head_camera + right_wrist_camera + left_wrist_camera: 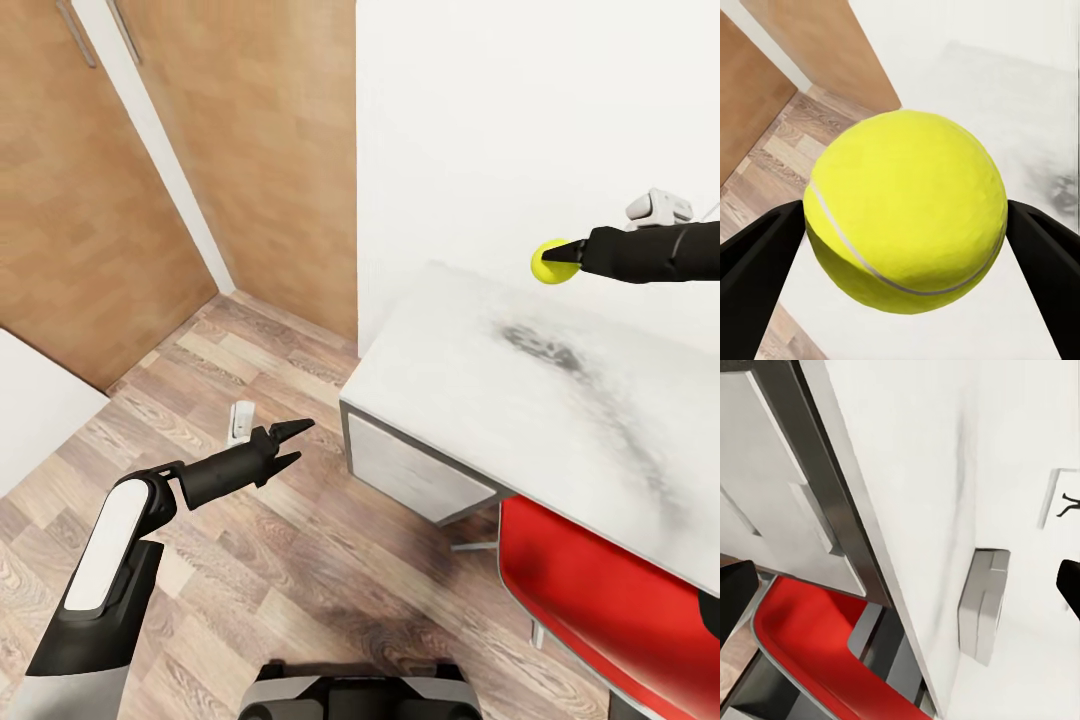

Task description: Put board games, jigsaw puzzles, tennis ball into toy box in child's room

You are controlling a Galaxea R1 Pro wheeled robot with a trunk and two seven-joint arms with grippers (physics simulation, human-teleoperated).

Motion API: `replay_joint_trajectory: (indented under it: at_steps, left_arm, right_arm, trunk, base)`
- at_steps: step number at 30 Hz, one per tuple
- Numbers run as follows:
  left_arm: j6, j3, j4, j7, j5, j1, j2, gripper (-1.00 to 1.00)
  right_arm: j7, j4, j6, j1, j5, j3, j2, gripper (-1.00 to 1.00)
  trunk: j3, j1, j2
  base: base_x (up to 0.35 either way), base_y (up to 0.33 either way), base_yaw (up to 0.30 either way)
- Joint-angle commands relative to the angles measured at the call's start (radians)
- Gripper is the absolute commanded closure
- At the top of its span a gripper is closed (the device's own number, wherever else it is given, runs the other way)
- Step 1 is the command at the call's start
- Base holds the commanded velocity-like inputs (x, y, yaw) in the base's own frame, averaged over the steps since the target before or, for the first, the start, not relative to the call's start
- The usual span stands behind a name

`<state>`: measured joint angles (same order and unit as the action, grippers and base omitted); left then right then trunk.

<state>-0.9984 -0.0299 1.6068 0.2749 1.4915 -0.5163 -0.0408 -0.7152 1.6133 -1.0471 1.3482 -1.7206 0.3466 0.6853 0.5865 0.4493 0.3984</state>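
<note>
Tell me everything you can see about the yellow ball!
The tennis ball is bright yellow-green and round, with a slightly fuzzy-looking skin and a thin pale seam curving across its lower half. It looks whole and clean. The right gripper holds it, one black finger pressing on each side. In the head view the ball is lifted in the air above the far part of the table, in front of the white wall, touching nothing but the fingers.

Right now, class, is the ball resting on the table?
No. The ball is gripped in the right tool, held above the table.
</note>
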Motion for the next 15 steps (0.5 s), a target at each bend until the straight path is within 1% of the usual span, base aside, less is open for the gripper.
replay_joint_trajectory:
  at_steps: [1, 5, 10, 13, 14, 15]
  left_arm:
    - [-0.003, -0.001, 0.001, 0.01, 0.01, -0.001, 0.0, -1.0]
    - [-0.003, 0.0, 0.001, 0.011, 0.01, -0.001, 0.001, -1.0]
    - [-0.003, 0.001, 0.001, 0.012, 0.01, -0.001, 0.001, -1.0]
    - [-0.003, 0.002, 0.001, 0.013, 0.01, -0.001, 0.002, -1.0]
    - [-0.003, 0.002, 0.001, 0.013, 0.01, -0.001, 0.002, -1.0]
    - [-0.003, 0.002, 0.001, 0.013, 0.01, -0.001, 0.003, -1.0]
  right_arm:
    - [-0.01, 0.0, 0.0, 0.002, -0.01, 0.002, 0.002, 1.0]
    - [-0.011, 0.0, 0.0, 0.002, -0.012, -0.001, 0.005, 1.0]
    - [-0.01, 0.0, 0.0, 0.002, -0.026, -0.014, 0.009, 1.0]
    - [-0.007, 0.0, 0.0, 0.003, -0.038, -0.02, 0.023, 1.0]
    - [-0.007, 0.0, 0.0, 0.003, -0.038, -0.02, 0.023, 1.0]
    - [-0.005, 0.0, 0.0, 0.003, -0.043, -0.021, 0.031, 1.0]
  trunk:
    - [0.0, 0.001, 0.002]
    - [-0.007, 0.001, 0.002]
    - [-0.012, 0.001, 0.002]
    - [-0.014, 0.001, 0.002]
    - [-0.015, 0.001, 0.002]
    - [-0.015, 0.001, 0.002]
  base:
    - [0.0, 0.0, 0.0]
    - [0.0, 0.0, 0.002]
    - [0.0, 0.0, 0.027]
    - [0.0, 0.0, -0.039]
    - [0.0, 0.0, -0.082]
    - [0.0, 0.0, -0.119]
